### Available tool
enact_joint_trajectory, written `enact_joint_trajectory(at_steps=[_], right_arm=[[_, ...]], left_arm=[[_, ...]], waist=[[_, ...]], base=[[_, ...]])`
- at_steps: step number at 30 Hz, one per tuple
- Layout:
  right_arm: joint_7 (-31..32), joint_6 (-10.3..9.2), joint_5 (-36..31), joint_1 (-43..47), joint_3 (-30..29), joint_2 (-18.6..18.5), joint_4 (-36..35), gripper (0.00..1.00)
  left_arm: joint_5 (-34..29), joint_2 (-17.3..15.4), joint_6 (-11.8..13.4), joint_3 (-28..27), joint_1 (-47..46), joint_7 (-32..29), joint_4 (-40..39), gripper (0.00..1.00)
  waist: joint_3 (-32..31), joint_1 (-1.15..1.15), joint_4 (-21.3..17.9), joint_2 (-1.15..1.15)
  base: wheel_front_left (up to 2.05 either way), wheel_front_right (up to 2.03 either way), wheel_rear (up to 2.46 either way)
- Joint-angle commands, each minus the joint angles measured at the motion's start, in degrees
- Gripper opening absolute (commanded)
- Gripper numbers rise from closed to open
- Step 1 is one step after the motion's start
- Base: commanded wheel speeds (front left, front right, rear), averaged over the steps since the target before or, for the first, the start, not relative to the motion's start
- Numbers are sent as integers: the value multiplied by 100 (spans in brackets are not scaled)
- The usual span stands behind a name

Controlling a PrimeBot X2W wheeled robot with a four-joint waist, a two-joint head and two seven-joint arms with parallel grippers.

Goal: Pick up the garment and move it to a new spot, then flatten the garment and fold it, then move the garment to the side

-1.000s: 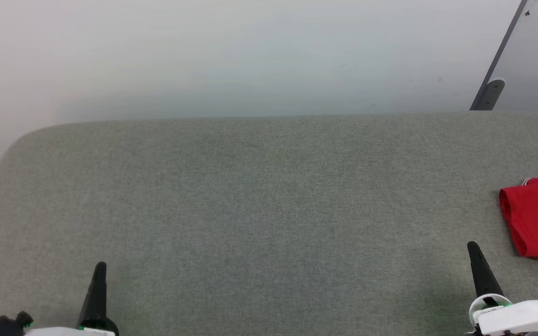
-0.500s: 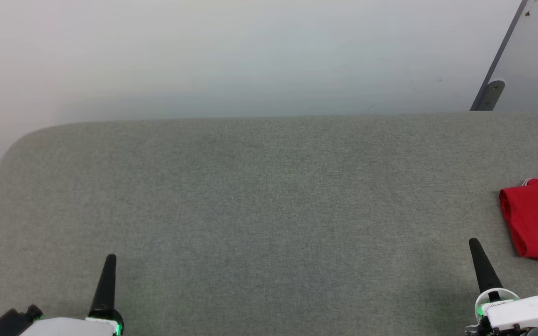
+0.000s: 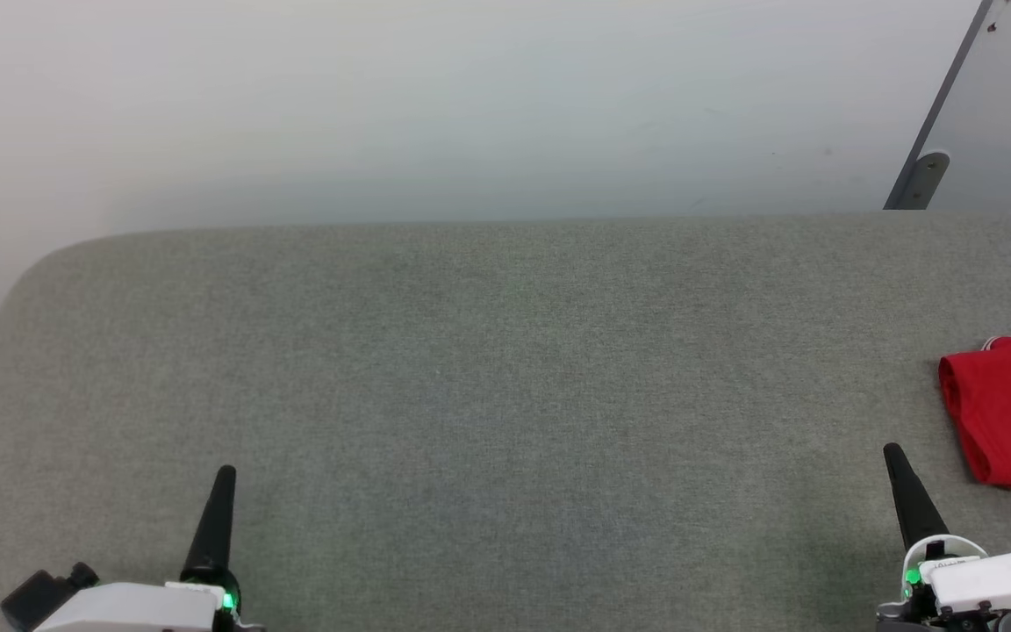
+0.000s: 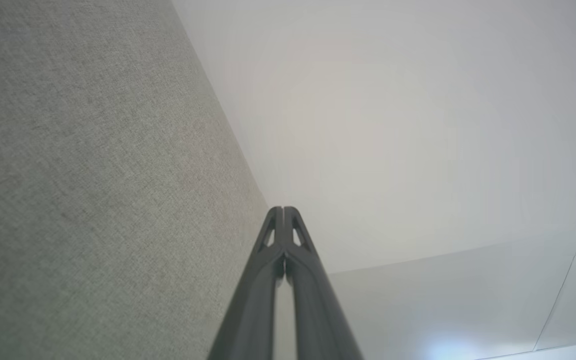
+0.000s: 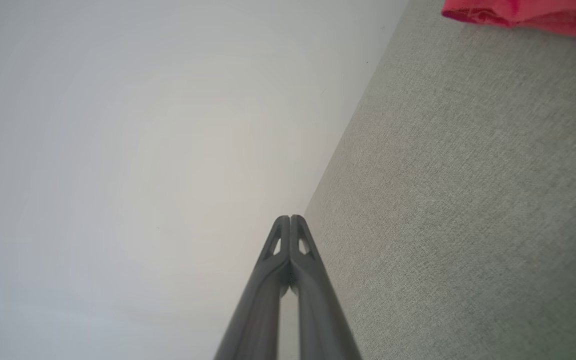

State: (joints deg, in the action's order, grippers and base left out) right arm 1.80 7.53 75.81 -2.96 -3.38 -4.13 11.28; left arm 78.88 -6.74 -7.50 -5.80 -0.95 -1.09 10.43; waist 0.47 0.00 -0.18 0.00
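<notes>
A big grey cloth surface [image 3: 505, 369] with a round corner sits by a plain pale wall [image 3: 470, 96], with a dark slanted bar [image 3: 944, 96] at the right.

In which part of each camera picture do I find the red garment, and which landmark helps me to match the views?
Head view: garment at the right edge, right of the right gripper.
Right wrist view: top right corner.
Left wrist view: grey surface at left, pale wall at right.
Shared landmark: the surface's far edge against the wall.
</notes>
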Motion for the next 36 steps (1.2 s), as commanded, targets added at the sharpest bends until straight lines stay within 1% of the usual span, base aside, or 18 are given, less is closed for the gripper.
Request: enact_joint_trajectory(at_steps=[1,36], right_arm=[[30,-5,137,-136,-23,-17,-14,0],[321,-7,1587,-322,-153,15,240,0]], left_arm=[[97,3,1,-15,-95,-35,0,0],[1249,317,2,-26,-505,-455,326,0]], waist=[[-1,0,1,0],[-24,0,15,0]], base=[[0,0,0],[0,0,0]])
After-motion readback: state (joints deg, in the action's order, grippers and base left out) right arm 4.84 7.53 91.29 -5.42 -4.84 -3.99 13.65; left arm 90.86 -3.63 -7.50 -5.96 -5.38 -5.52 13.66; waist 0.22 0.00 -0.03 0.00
